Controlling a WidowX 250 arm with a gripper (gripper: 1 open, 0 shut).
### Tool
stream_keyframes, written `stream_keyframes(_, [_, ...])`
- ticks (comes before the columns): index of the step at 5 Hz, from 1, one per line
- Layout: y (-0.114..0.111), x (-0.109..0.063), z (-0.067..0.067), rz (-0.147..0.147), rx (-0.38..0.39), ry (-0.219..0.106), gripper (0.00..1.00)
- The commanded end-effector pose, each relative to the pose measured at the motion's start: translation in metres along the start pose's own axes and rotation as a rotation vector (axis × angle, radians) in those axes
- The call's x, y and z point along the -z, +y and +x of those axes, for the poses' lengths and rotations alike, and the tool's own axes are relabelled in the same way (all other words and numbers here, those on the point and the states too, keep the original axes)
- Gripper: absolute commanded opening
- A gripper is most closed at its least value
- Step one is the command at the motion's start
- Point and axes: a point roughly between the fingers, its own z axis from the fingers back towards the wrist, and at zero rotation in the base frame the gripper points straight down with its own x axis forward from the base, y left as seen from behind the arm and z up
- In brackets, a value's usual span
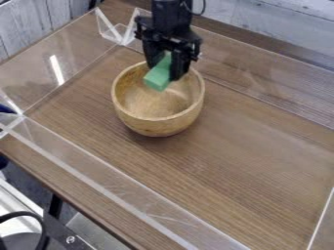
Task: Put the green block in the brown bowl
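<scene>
A dark gripper grips a bright green block over the back part of a brown bowl on a wooden desk. The gripper's fingers are drawn in on the block's upper end, leaving the lower end bare and pointing down into the bowl. The block is tilted, its long side sloping toward the bowl's hollow; whether its lower tip touches the wood inside is hard to tell from this angle, though it appears to hang free.

The block looks light and stiff, likely wood or hard plastic, and should bear a firm squeeze without denting. Its matte faces ought to give decent grip, but a slim bar held near one end could swivel if the free end knocks the rim. The sound place to take hold is across the narrow width, close to the middle of its length, with the flat sides against the fingers; the present hold, higher up, should serve for a short drop. The bowl (thick-walled and deep, by the look of it) seems sturdy enough to take a light tap, and its rounded sides would probably steer a released block toward the bottom.
</scene>
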Motion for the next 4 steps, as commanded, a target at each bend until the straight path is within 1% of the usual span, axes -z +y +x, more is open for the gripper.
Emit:
stream_keyframes(1, [-0.002,-0.046,0.005,0.008,-0.004,-0.126,0.0])
stream_keyframes(2, [-0.01,-0.061,0.004,-0.006,0.007,-0.16,0.0])
stream_keyframes(4, [-0.001,-0.031,0.0,0.008,0.006,-0.11,0.0])
